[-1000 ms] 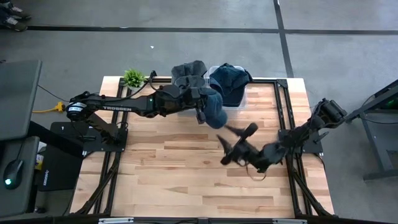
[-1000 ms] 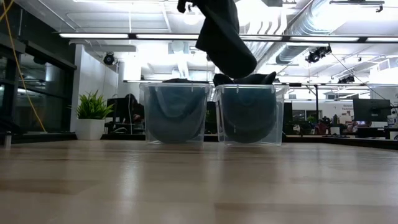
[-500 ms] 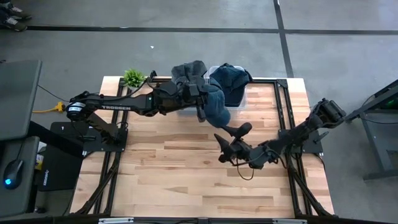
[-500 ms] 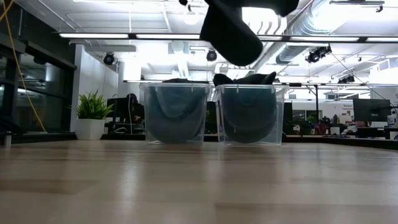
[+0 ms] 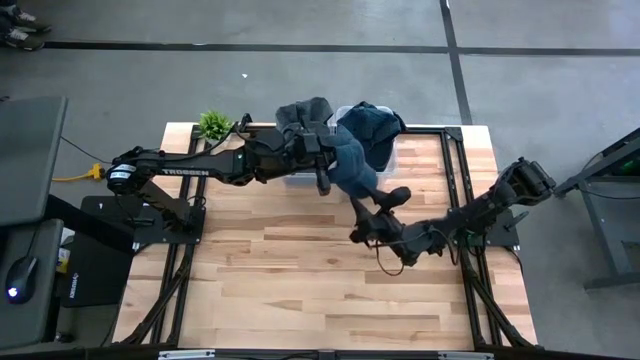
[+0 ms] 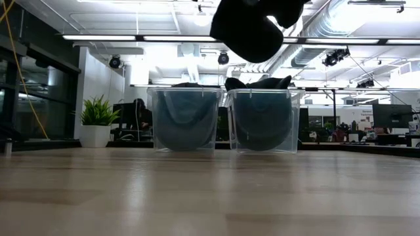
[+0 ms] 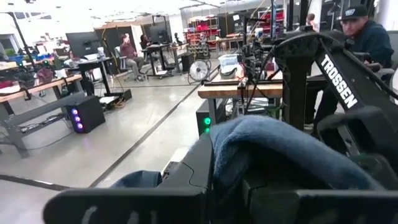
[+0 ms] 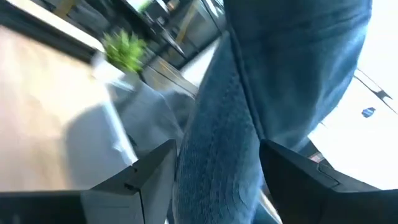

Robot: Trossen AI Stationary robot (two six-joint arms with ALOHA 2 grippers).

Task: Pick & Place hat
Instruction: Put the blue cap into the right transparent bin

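Note:
A blue denim hat [image 5: 352, 168] hangs high over the table's far middle, in front of two clear bins; in the low view the hat [image 6: 246, 33] is near the top. My left gripper [image 5: 322, 170] reaches in from the left and is shut on the hat [image 7: 280, 143]. My right gripper [image 5: 377, 203] comes from the right, open, with one finger on each side of the hat's lower part [image 8: 217, 124]. My left gripper [image 7: 227, 186] pinches a bunched part of the hat's cloth [image 7: 249, 134] between its two fingers, coming level from the table's left. The hat is lifted clear of the table and hangs below and beside the fingers. My right gripper [image 8: 217, 180] has the hat's lower part between its open fingers [image 8: 134, 180]; whether they touch the cloth, I cannot tell.
Two clear bins stand at the far edge, the left bin [image 5: 297, 180] and the right bin [image 5: 392, 155], the left with a grey hat heaped in it, the right with a dark blue one. A small green plant [image 5: 214, 124] sits at the far left corner. The wooden table [image 5: 280, 270] lies bare nearer me.
My right gripper has moved toward the far edge and down to the hanging hat, and its open fingers now stand around the hat's lower part. That lower part, which hung straight down, has risen and swung toward the right. My left gripper has stayed shut on the hat.

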